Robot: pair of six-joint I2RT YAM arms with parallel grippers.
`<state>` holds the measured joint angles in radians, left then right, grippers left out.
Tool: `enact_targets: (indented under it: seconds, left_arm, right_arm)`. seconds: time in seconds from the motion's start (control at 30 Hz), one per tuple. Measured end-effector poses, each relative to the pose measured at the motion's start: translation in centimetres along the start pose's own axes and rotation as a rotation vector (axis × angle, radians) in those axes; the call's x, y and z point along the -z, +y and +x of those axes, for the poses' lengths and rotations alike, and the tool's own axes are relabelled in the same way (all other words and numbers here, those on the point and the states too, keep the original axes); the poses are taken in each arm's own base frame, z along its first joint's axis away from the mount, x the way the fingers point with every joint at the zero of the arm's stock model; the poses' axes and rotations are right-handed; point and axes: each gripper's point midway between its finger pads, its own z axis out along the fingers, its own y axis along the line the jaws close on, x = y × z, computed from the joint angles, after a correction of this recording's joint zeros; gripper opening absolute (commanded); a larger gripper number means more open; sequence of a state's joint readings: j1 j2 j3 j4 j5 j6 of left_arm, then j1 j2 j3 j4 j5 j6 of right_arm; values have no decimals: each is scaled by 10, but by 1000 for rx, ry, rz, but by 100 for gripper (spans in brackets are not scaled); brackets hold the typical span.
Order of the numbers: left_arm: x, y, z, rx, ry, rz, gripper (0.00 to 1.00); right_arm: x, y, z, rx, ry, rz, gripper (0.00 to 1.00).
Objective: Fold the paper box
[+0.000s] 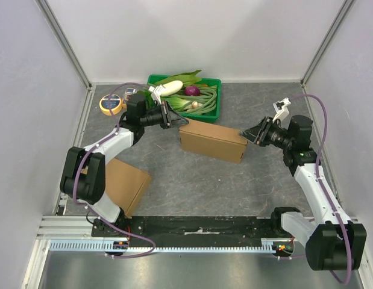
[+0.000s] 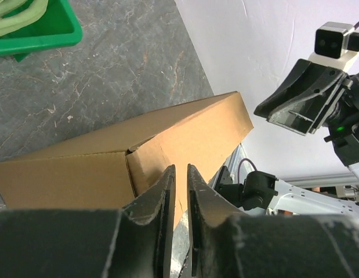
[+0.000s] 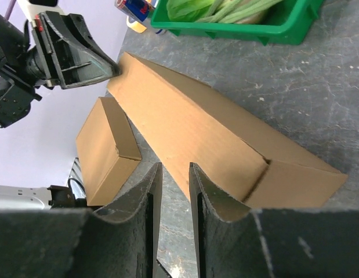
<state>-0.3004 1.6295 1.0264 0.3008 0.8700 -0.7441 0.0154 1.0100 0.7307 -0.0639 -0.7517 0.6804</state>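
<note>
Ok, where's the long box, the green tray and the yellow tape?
long box (image 1: 213, 140), top view, its top face.
green tray (image 1: 218, 99), top view, its right rim.
yellow tape (image 1: 105, 109), top view, its yellow ring.

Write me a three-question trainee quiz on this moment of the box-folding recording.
1. True or false: the green tray holds vegetables.
2. How many cardboard boxes lie on the table? A one, B two, C three.
3. Fill in: the ___ gripper is nearer the yellow tape roll.

Key
1. True.
2. B. The middle box lies between the left gripper and the right gripper. The second box lies beside the left arm's base.
3. Left.
</note>
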Motion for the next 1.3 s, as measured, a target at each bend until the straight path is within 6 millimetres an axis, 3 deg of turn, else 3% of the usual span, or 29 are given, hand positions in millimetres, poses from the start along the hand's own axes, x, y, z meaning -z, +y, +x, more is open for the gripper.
enact_targets:
  seconds: [0.13, 0.2, 0.47, 0.6, 0.67, 0.83, 1.03, 1.13, 1.3]
  left_arm:
    - [0, -1, -1, -5, 3, -5, 37]
    - [1, -4, -4, -10, 9, -10, 40]
    - [10, -21, -14, -18, 22, -20, 27]
    - [11, -7, 2, 17, 45, -43, 25]
    - [12, 1, 17, 46, 73, -45, 25]
    - [18, -2, 22, 18, 69, -40, 31]
    - [22, -12, 20, 0, 74, -51, 45]
    - [26, -18, 12, -14, 59, -68, 44]
    - [30, -17, 3, -26, 37, -83, 38]
  right_arm:
    - [3, -17, 9, -19, 11, 32, 31]
    - [4, -20, 11, -13, 19, 39, 31]
    - [9, -9, 7, -3, 34, 31, 30]
    - [10, -12, 14, -7, 39, 30, 27]
    - [10, -19, 28, -30, 59, 29, 27]
    - [14, -16, 33, -17, 52, 24, 27]
    - [18, -7, 19, -28, 52, 48, 27]
    - [20, 1, 9, -6, 29, 38, 27]
    - [16, -8, 18, -34, 38, 39, 27]
